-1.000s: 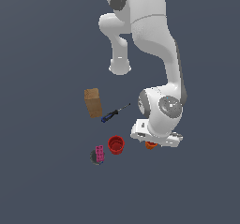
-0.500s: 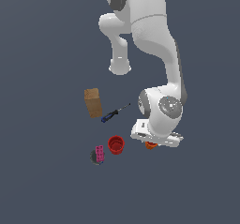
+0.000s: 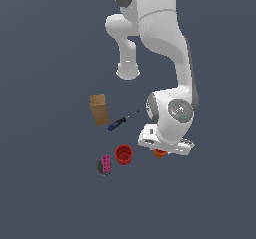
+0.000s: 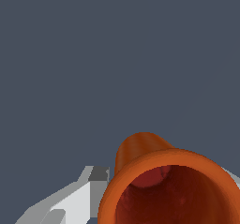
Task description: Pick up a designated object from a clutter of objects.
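a white panda arm bends low over a dark grey worktop [image 3: 45, 193], its end effector [image 3: 161, 152] down on the small orange cup [image 3: 160, 153], of which only a sliver shows beneath the wrist housing in the exterior view. the wrist view shows the same orange cup [image 4: 168, 185] at its lower right, open mouth toward the lens and tapered body behind it, with a grey-white finger [image 4: 79, 195] pressed against its outer wall on one side and a thin pale edge of another finger at the opposite side of the rim. the fingers appear clamped on the cup, one on each side. whether the cup rests on the worktop or hangs just clear of it cannot be told.

toward the exterior view's left, near the cup but apart from it, stands the wider red cup [image 3: 123, 154]. further left a pink studded brick [image 3: 106, 163] lies against a small dark round piece [image 3: 101, 168]. above them, a blue-handled screwdriver [image 3: 120, 122] lies slantwise just beside a brown box [image 3: 99, 109].
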Motion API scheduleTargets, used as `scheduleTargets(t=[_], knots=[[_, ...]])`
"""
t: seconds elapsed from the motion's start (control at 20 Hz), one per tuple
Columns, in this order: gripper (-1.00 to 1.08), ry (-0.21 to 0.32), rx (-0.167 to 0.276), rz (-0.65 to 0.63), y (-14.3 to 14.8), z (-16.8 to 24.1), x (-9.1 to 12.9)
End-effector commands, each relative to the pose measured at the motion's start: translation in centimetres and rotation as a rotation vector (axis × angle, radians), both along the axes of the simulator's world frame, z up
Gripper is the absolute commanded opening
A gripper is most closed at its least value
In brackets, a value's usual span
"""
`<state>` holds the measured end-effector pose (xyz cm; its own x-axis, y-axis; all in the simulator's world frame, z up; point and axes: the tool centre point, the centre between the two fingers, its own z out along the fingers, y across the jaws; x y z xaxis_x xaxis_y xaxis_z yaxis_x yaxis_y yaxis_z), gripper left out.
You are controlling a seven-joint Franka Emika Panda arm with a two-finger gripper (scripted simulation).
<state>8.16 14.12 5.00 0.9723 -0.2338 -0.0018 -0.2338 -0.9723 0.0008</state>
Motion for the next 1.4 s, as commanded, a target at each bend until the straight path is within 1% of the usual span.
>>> scheduleTargets(t=[0.0, 0.25, 0.45, 1.35], knots=[[-1.0, -0.002, 0.0, 0.0, -0.5, 1.0, -0.2], [-1.0, -0.002, 0.0, 0.0, -2.0, 3.8, -0.9], [-1.0, -0.002, 0.0, 0.0, -3.7, 6.9, -1.8], [-1.0, -0.002, 0.003, -0.001, -13.4, 25.0, -6.2]])
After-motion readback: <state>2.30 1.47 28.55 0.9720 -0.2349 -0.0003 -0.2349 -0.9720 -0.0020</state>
